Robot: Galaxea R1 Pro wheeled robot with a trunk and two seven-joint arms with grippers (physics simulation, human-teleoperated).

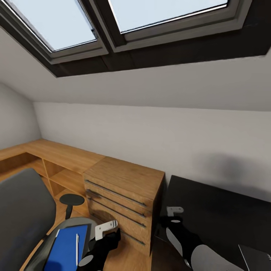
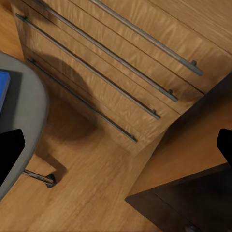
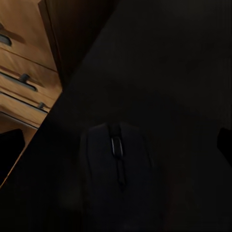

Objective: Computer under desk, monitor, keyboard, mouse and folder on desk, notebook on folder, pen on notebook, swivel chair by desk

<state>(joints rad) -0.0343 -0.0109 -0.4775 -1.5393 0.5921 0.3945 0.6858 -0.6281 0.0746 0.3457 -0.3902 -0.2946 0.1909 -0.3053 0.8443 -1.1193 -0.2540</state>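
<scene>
The grey swivel chair (image 1: 26, 210) stands at the lower left of the head view. The blue folder (image 1: 66, 250) lies on its seat, with the whitish pen (image 1: 77, 249) on top. My left gripper (image 1: 106, 228) hangs open just right of the seat, over the wooden floor. In the left wrist view, my left gripper (image 2: 116, 150) looks down on the seat edge (image 2: 29, 111) and a folder corner (image 2: 4, 84). My right gripper (image 1: 174, 212) is open above the black desk (image 1: 218, 210). The right wrist view shows my right gripper (image 3: 116, 145) over the black mouse (image 3: 116, 169) on the desk top, fingers wide apart.
A wooden drawer unit (image 1: 124, 188) with long bar handles stands between chair and desk. A light wooden shelf bench (image 1: 49, 158) runs along the left wall. Above are the sloped wall and skylight (image 1: 113, 22). A dark flat object's corner (image 1: 258, 258) lies on the desk at the lower right.
</scene>
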